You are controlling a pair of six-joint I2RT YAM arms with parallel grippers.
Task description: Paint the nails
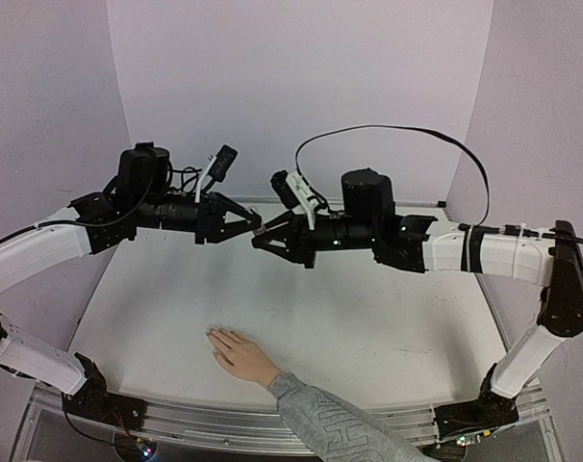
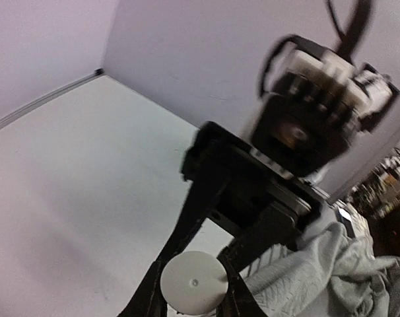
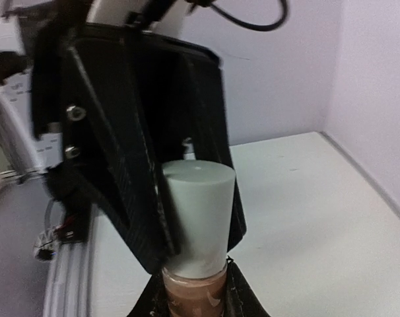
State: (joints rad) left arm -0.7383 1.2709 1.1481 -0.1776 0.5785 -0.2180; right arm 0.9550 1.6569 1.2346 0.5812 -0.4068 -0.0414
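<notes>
- Between the black fingers [image 2: 147, 297] of the left gripper [image 2: 192, 294], at the bottom edge of the left wrist view, sits the round pale top of the cap [image 2: 193, 282]. The fingers are drawn in narrow and clamp its sides.
- At the bottom of the right wrist view, the right gripper [image 3: 195, 302] pinches the glass bottle [image 3: 195, 290] just under that cap. The cap points away from it into the other gripper.
- Peach-brown polish fills the part of the glass that shows. The rest is cut off by the frame, so the level cannot be told. The cap is still on and no brush is visible.
- In the overhead view the two grippers meet tip to tip in the upper middle, well above the table [image 1: 368, 318].
- The nails [image 1: 215, 336] lie in the lower middle of that view, at the tips of a hand [image 1: 241, 356] resting flat on the table, with a grey patterned sleeve [image 1: 330, 423]. They are well apart from the grippers and too small to show any paint.
- The step in hand looks like opening the bottle. The next move likely calls for twisting the cap loose while the glass is held firm, then drawing the brush straight out before going down to the hand.
</notes>
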